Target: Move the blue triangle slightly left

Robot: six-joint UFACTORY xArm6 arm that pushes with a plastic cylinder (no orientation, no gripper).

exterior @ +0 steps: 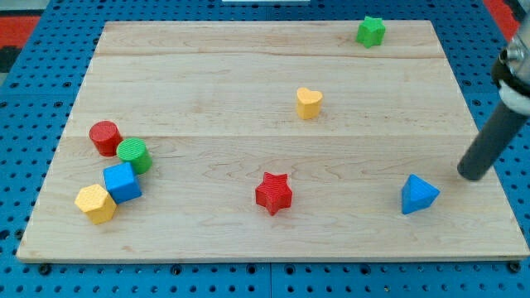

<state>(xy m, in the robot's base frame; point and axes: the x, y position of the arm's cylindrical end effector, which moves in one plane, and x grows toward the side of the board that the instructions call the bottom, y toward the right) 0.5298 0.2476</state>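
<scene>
The blue triangle (419, 195) sits near the view's bottom right of the wooden bench (248, 83), well apart from the red star (273, 193) to its left. My tip (473, 175) rests on the bench just to the triangle's right and a little above it, not touching it. There is no claw on this arm, only the rod, so nothing is held or clasped.

To do the step well, I judge the tip should first drop slightly toward the view's bottom, level with the triangle's middle, then press its right face and travel left only briefly. A push from the present height would likely catch the upper corner and spin the block or send it downward toward the bench edge.

The dark rod leans in from the view's upper right, its upper part cut off by the frame edge.
</scene>
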